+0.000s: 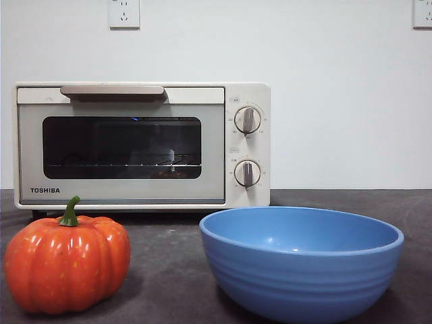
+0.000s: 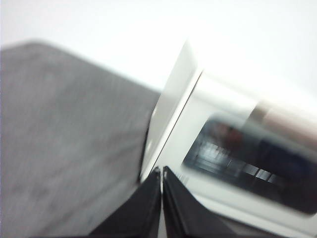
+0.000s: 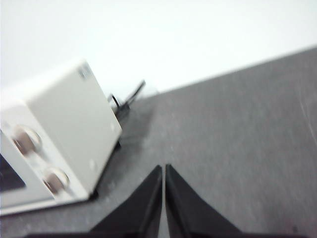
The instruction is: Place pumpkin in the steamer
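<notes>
The orange ribbed pumpkin point(image 1: 66, 263) with a green stem stands on the dark table at the front left. The cream-white TOSHIBA steamer point(image 1: 142, 145) stands behind it with its door closed. In the left wrist view my left gripper point(image 2: 162, 171) is shut and empty, high up, facing the steamer's left front corner point(image 2: 223, 148). In the right wrist view my right gripper point(image 3: 164, 168) is shut and empty above bare table, to the right of the steamer's knob side point(image 3: 64, 129). Neither gripper shows in the front view.
A wide blue ribbed bowl point(image 1: 301, 260) stands at the front right, next to the pumpkin. The steamer's bar handle point(image 1: 113, 90) runs along the door's top, two knobs point(image 1: 247, 120) to its right. A cable point(image 3: 130, 96) runs behind the steamer.
</notes>
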